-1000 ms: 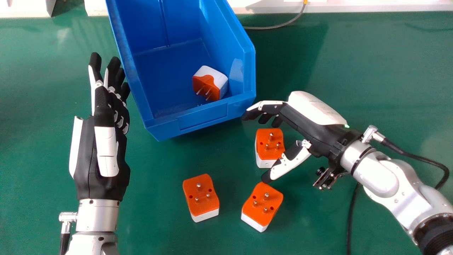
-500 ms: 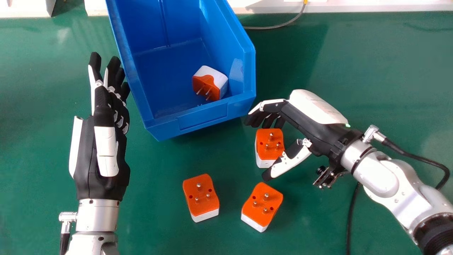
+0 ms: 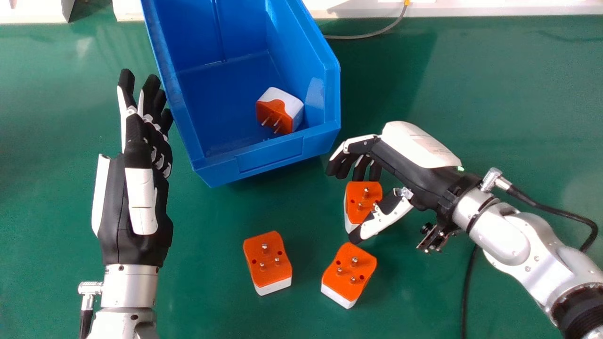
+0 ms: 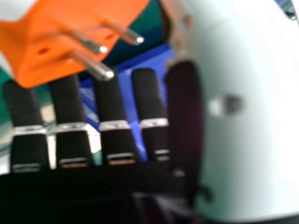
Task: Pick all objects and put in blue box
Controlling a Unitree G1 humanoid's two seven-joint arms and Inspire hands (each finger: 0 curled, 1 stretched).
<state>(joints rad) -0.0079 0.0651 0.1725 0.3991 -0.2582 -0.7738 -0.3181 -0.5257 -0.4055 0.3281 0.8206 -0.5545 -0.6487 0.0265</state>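
Note:
My right hand [image 3: 400, 162] has its fingers curled at the far end of an orange and white plug adapter [image 3: 360, 202] and its thumb at the near end. In the right hand view my right hand [image 4: 112, 140] is beside that adapter's pinned orange face [image 4: 56, 42]. Two more adapters lie pins up on the table, one at the centre [image 3: 267, 256] and one just nearer than the thumb [image 3: 349, 270]. A fourth adapter [image 3: 280, 110] sits inside the blue box [image 3: 268, 157]. Left of the box, my left hand [image 3: 141, 188] is held open, holding nothing.
The green table [image 3: 494, 94] spreads out around the box. A thin grey cable [image 3: 367, 36] runs behind the box's right side. White edging [image 3: 461, 8] borders the table's far side. A black cable [image 3: 556, 205] loops from the right wrist.
The right hand's fingers have curled further inward. The adapter between them and the thumb has shifted slightly nearer and to the right. The left hand has stayed practically still.

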